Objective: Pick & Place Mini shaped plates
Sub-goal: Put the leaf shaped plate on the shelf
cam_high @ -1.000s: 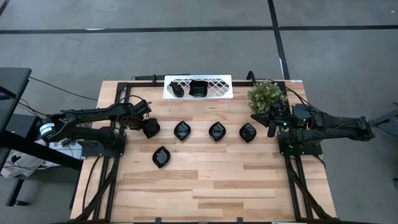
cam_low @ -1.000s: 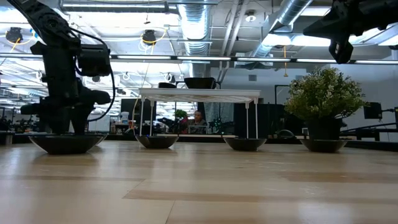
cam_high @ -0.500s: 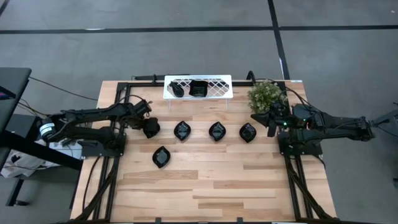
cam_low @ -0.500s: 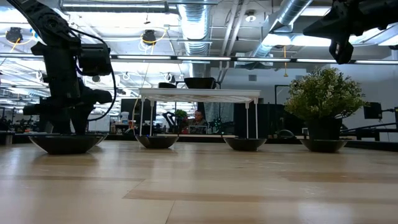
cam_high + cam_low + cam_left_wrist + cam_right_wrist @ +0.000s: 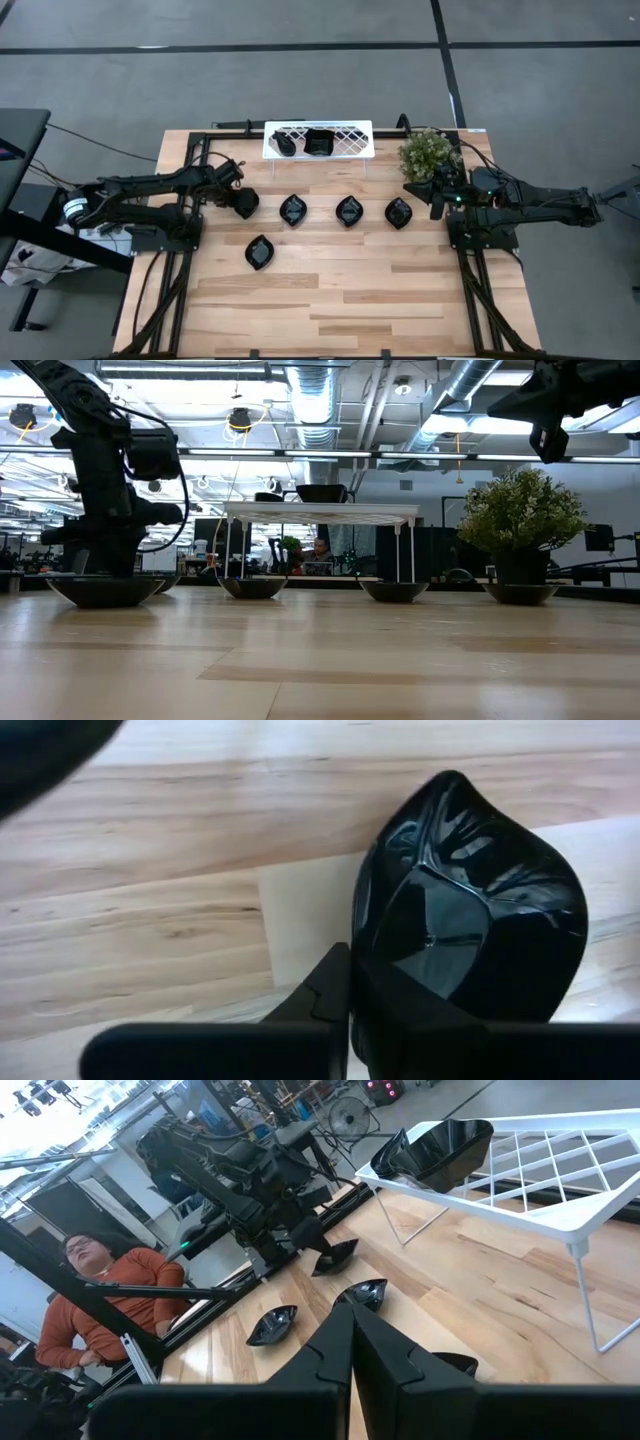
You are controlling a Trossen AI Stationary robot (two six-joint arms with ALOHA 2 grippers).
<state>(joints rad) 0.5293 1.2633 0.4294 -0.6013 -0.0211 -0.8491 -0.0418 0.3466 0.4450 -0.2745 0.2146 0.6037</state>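
Three glossy black mini shaped plates (image 5: 293,210) (image 5: 349,211) (image 5: 399,212) lie in a row on the wooden table, and another one (image 5: 260,251) lies nearer the front. Two more (image 5: 285,143) (image 5: 319,142) sit on top of the white lattice rack (image 5: 350,138) at the far edge. At the left end of the row, my left gripper (image 5: 238,201) is shut on a teardrop plate (image 5: 470,900). My right gripper (image 5: 437,198) hangs shut and holding nothing, high above the table beside the plant. My left gripper pinches the teardrop plate's rim (image 5: 366,945) on the side facing the table's left. One finger (image 5: 325,985) is outside the rim and the other is over the hollow. The fingers slant down from the left. The plate stays low at the table; whether it is clear of the wood does not show.
A potted green plant (image 5: 428,153) stands at the far right, just behind my right gripper. Black frame rails (image 5: 200,150) run along the table's left, right and far sides. Bare wood (image 5: 350,290) fills the near half. A person (image 5: 95,1295) sits beyond the table.
My left gripper has shut on the teardrop plate's rim. The plate has shifted a little toward the far right under it.
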